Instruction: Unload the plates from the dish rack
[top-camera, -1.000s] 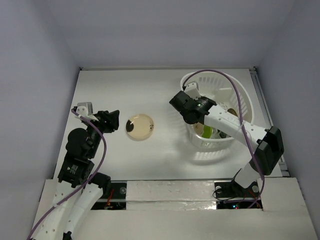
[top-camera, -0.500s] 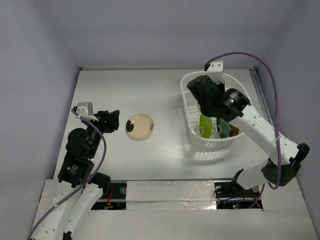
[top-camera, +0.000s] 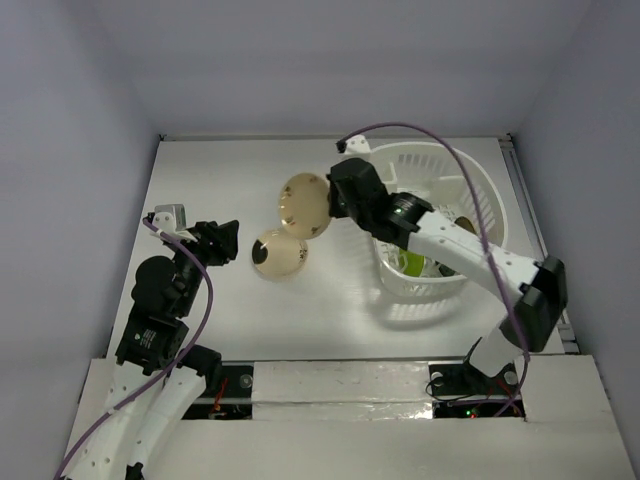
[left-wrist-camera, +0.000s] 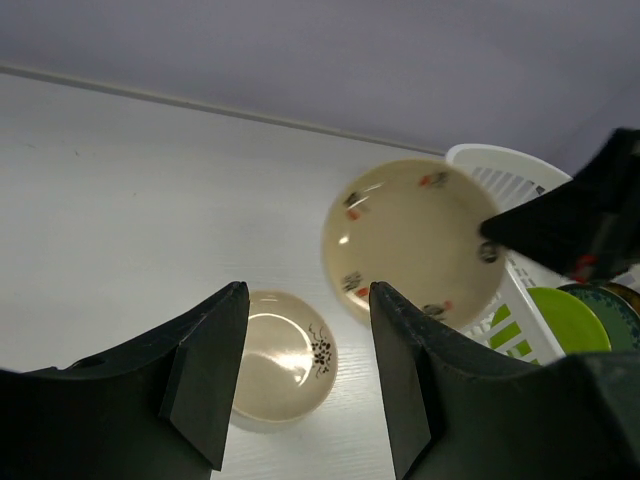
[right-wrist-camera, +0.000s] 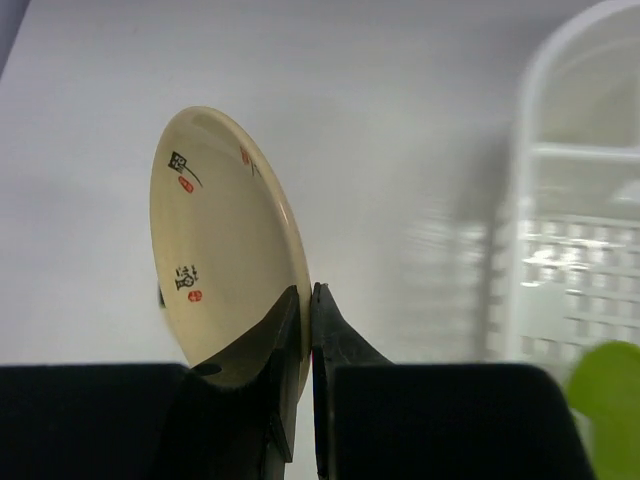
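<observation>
My right gripper (top-camera: 331, 205) is shut on the rim of a cream-yellow plate with small black and red marks (top-camera: 304, 204). It holds the plate tilted in the air, left of the white dish rack (top-camera: 487, 178). The right wrist view shows the jaws (right-wrist-camera: 308, 292) pinching that plate (right-wrist-camera: 215, 250) edge-on. A beige plate with a dark spot (top-camera: 279, 253) lies flat on the table just below it. A lime green plate (top-camera: 411, 262) stands in the rack, with a teal-blue one (left-wrist-camera: 622, 312) beside it. My left gripper (top-camera: 224, 241) is open and empty, left of the beige plate (left-wrist-camera: 285, 358).
The rack stands at the back right of the white table, and its rim shows in the left wrist view (left-wrist-camera: 500, 168). My right arm reaches across the rack's left side. Grey walls close in the table on three sides.
My right gripper has lifted the cream-yellow plate out of the rack and swung it left, over the table beside the beige plate. The left arm has not moved.
</observation>
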